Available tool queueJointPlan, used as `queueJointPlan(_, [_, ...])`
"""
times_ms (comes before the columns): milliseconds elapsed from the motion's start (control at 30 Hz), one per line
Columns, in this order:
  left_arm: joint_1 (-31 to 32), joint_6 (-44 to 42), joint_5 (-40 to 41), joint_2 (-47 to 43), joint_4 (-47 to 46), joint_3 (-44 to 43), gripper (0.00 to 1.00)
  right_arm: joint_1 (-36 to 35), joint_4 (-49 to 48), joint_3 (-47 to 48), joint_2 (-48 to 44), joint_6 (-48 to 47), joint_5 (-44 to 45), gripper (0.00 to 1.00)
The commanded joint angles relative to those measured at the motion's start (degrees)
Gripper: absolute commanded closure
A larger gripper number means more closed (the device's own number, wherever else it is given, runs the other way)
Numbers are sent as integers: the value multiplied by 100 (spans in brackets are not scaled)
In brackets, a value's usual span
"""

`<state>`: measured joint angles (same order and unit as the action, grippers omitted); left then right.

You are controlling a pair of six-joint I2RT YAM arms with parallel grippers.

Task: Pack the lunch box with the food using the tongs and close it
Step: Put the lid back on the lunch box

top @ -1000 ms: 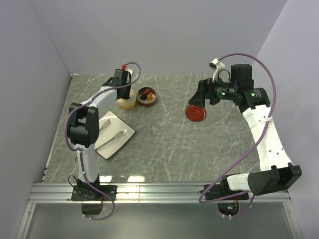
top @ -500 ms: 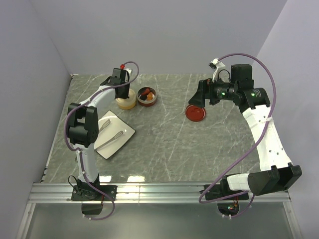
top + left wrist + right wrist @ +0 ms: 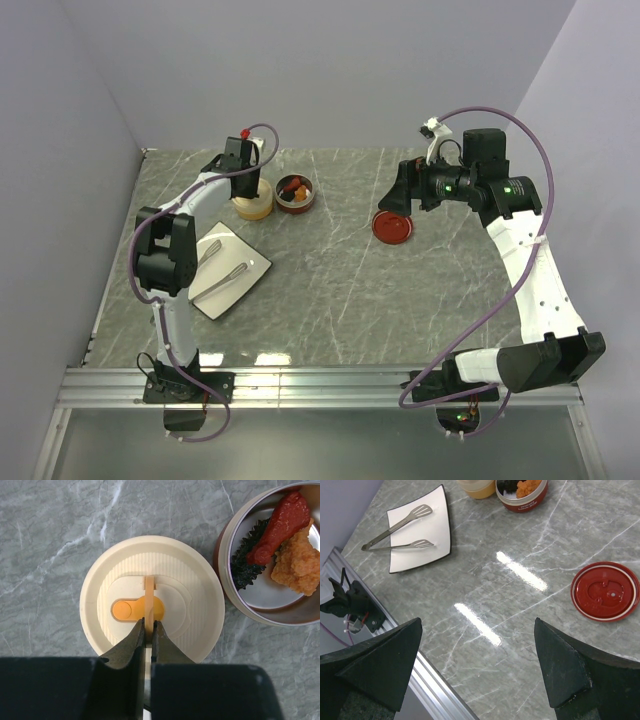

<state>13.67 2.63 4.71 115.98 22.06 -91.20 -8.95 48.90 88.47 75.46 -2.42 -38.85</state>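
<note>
**Findings, left to right.** The slim silver metal tongs [image 3: 420, 512] were found lying unused on the white square plate [image 3: 437, 525].

The left end effector [image 3: 148, 628] was found closed on the thin cream tab [image 3: 149, 587] at the centre of the ribbed cream plastic disc lid [image 3: 175, 565]. This lid appeared seated on its tub. It was judged light, stiff and smooth. The tab was judged the one sound hold, though thin and likely to flex.

Just beside it, the dark red steel-lined round tub [image 3: 272, 611] stood uncovered, with toy food pieces [image 3: 295, 565] inside. Its red disc lid [image 3: 605, 591] lay flat on the grey marbled bench [image 3: 560, 530], well apart. The right end effector [image 3: 477, 630] was spread wide and empty.

**Views.** The pinch on the tab was shown by the left wrist view alone. The tongs' two paddles were resolved in the right wrist view and the top external view.
</note>
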Motion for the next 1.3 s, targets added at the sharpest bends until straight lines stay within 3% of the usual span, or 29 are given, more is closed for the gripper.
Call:
queueJointPlan(0, [-31,27,-172,65,272,164,100,42,5,65,-58,4,-61,0])
queueJointPlan(200, [-23,-26,-278,-190,246,129,82,42,5,48,-58,22,-87,0])
queueJointPlan(667, [-14,-52,-418,-462,369,-144,68,34,40,109,-40,31,-123,0])
queueJointPlan(1267, [136,-114,-602,-375,457,-372,64,42,102,162,4,4,-149,0])
